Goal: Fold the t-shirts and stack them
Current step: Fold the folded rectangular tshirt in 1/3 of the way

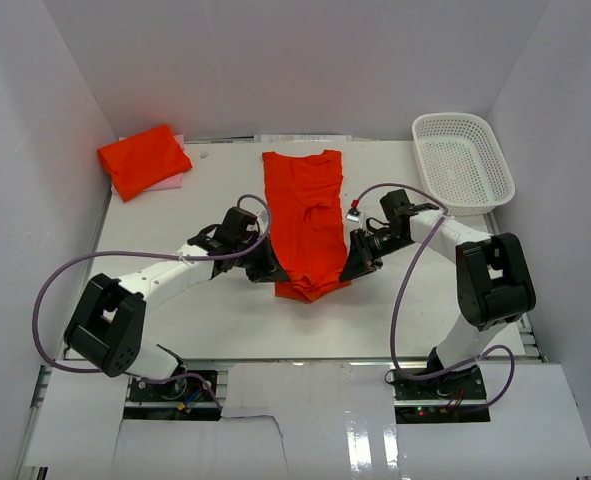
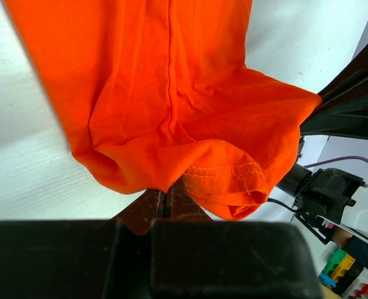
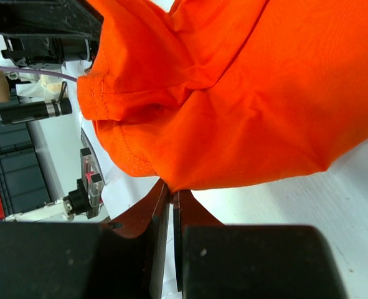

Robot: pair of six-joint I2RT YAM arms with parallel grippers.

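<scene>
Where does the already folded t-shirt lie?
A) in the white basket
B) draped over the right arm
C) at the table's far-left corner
C: the folded t-shirt sits at the far-left corner of the table, well apart from the white basket at far right.

**What the spread shirt keeps from view**

In both wrist views the spread t-shirt (image 2: 171, 93) runs off the top edge, so its collar and sleeves go unseen. Its near hem drapes over the very tips of the left gripper (image 2: 169, 198) and the right gripper (image 3: 172, 192). Far left of it, a folded t-shirt (image 1: 143, 160) covers most of a pink thing (image 1: 178, 181), which is too hidden to identify.
</scene>
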